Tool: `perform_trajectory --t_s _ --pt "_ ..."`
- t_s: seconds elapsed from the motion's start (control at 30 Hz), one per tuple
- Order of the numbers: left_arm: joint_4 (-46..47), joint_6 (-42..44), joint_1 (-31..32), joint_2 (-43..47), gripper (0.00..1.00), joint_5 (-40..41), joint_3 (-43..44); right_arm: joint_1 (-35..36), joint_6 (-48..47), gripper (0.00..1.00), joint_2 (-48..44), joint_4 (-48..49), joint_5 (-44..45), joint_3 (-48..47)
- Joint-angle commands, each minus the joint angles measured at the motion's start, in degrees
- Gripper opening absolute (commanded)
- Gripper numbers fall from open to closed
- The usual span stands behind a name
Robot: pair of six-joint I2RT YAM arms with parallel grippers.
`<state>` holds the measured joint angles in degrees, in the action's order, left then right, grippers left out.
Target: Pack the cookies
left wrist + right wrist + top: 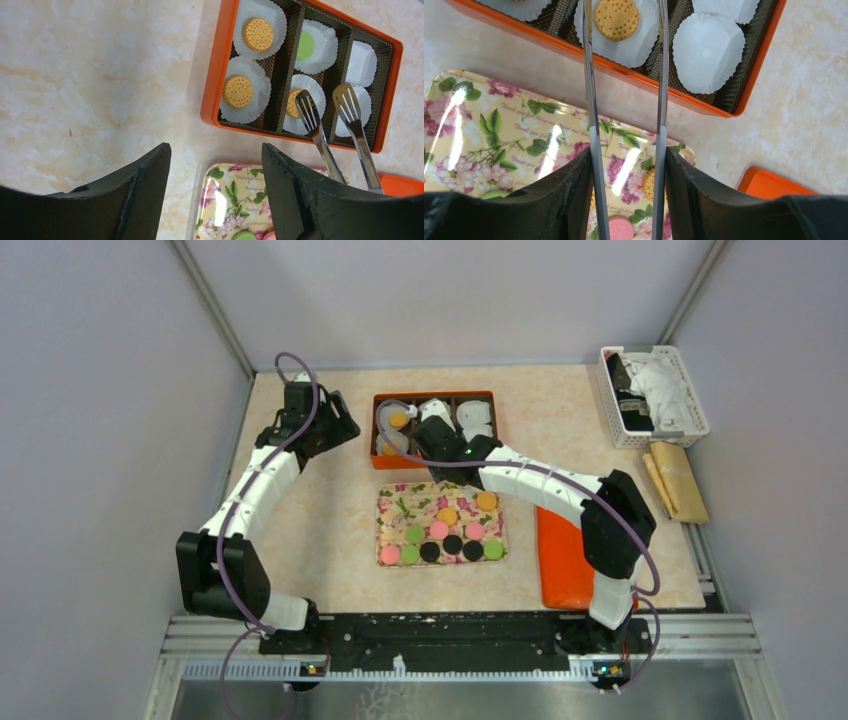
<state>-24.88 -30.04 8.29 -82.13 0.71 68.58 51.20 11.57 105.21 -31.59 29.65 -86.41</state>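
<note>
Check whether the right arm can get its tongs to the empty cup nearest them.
Probably yes: the tongs in the right gripper hang over the orange box beside that empty cup, with nothing in between.

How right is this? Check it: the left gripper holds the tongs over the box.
Wrong arm. The right gripper holds the tongs over the box; the right wrist view shows it gripping them. The left gripper is open and empty.

Bare tabletop point(100, 75) left of orange box point(213, 75); tongs point(318, 137) over its middle compartments.
</note>
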Motion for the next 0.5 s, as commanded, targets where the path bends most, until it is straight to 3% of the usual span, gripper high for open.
perform_trajectory --t_s 0.0,0.47 --pt "0.9 0.8 0.1 1.1 0.73 0.2 1.1 -0.2 -0.2 0.49 0.0 3.3 1.7 -3.7" --pt "1.2 0.5 0.1 0.8 0.73 0.5 1.2 -0.1 1.0 0.45 -6.6 1.5 -1.0 -1.1"
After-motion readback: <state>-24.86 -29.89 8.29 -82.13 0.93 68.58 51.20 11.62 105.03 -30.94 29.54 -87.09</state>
